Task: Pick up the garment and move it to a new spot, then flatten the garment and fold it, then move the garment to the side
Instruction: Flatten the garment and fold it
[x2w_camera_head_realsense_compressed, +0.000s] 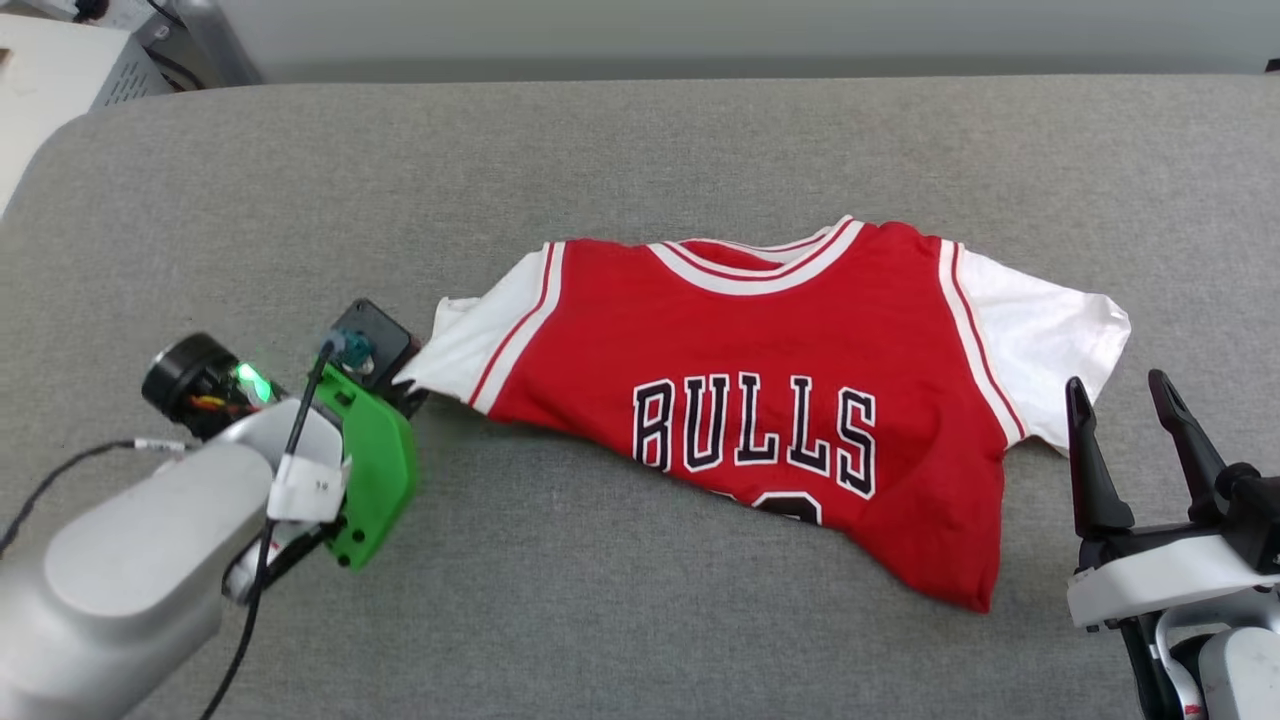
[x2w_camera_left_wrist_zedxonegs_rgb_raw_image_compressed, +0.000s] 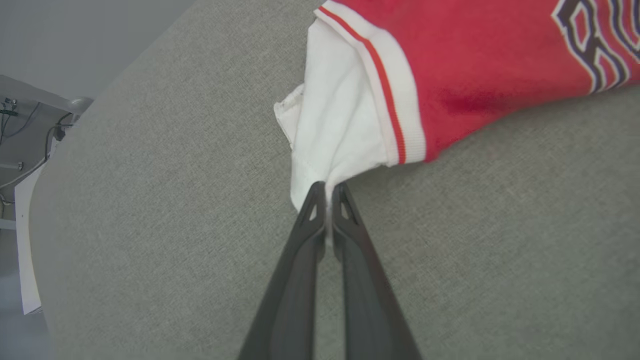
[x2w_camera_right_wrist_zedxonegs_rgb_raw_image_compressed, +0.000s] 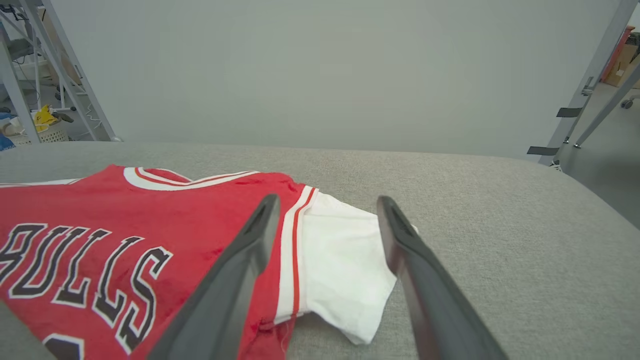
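Garment (x2w_camera_head_realsense_compressed: 780, 350) lies chest-up on the grey cloth-covered table (x2w_camera_head_realsense_compressed: 640, 150), a little right of the middle in the head view, with its striped collar (x2w_camera_head_realsense_compressed: 760, 265) on the far side from the robot. The black "BULLS" lettering (x2w_camera_head_realsense_compressed: 755, 425) reads plainly. Only the top of a number shows below it, where the red cloth turns under along the near edge.

The left gripper (x2w_camera_left_wrist_zedxonegs_rgb_raw_image_compressed: 327, 195) is clenched on the tip of the white left sleeve (x2w_camera_left_wrist_zedxonegs_rgb_raw_image_compressed: 330, 125). Its two dark fingers are pressed together with a pinch of white cloth between them, and the sleeve is drawn out to a point toward them. The red body beside that sleeve lifts slightly off the table.

The right gripper (x2w_camera_head_realsense_compressed: 1118, 385) stands released, jaws wide apart and holding nothing. It sits just near of the white right sleeve (x2w_camera_head_realsense_compressed: 1050, 330) — whether a fingertip touches the cloth cannot be told.

Off the table, in the right wrist view, a pale basket (x2w_camera_right_wrist_zedxonegs_rgb_raw_image_compressed: 47, 135) stands on the floor by a metal rack (x2w_camera_right_wrist_zedxonegs_rgb_raw_image_compressed: 30, 65). Something yellow (x2w_camera_right_wrist_zedxonegs_rgb_raw_image_compressed: 44, 117) shows at its top — too small to tell what it is.
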